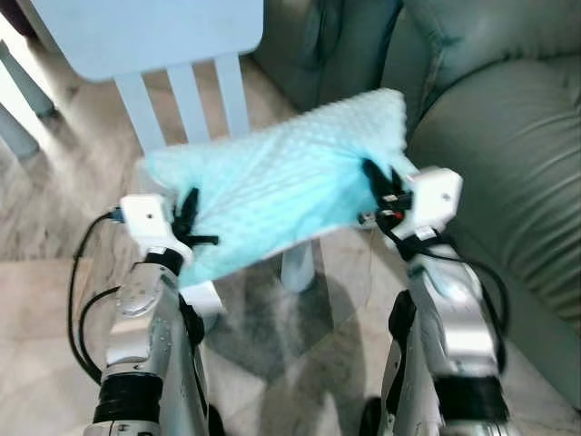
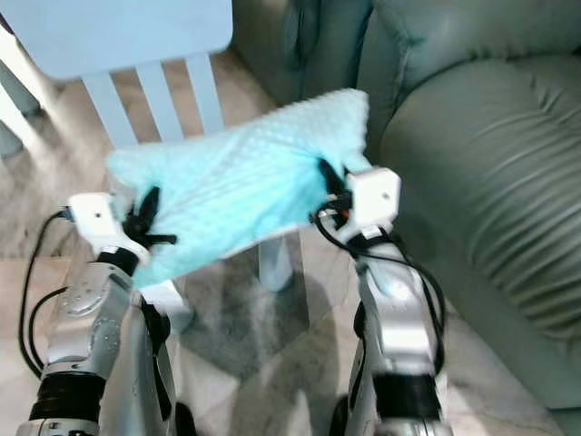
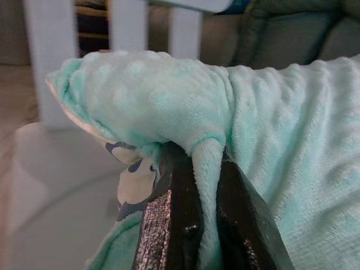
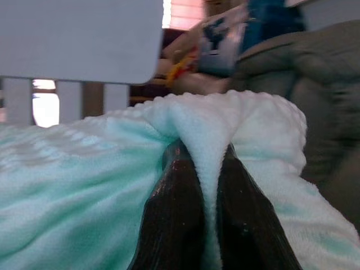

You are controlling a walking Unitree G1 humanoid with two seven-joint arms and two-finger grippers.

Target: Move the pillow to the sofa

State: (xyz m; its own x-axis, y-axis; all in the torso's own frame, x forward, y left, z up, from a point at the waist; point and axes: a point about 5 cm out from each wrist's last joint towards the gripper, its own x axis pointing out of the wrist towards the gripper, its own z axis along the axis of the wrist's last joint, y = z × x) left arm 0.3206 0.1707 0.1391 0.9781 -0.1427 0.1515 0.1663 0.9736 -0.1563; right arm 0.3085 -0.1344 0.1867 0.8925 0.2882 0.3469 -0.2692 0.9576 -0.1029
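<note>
Mint-green pillow (image 1: 286, 186) hangs in the air between both grippers, stretched across in front of the robot. Left gripper (image 3: 203, 225) is clamped on a fold at the pillow's left end; right gripper (image 4: 209, 216) is pinched on a fold at its right end. White chair (image 1: 182, 64) stands just beyond the pillow. Grey-green sofa (image 1: 499, 154) sits to the right of the right gripper, apart from the pillow. Marble floor (image 1: 45, 300) below.

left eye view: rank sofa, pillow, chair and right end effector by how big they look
1. sofa, largest
2. pillow
3. chair, close to the pillow and cropped by the frame, so that order is unsure
4. right end effector, smallest
</note>
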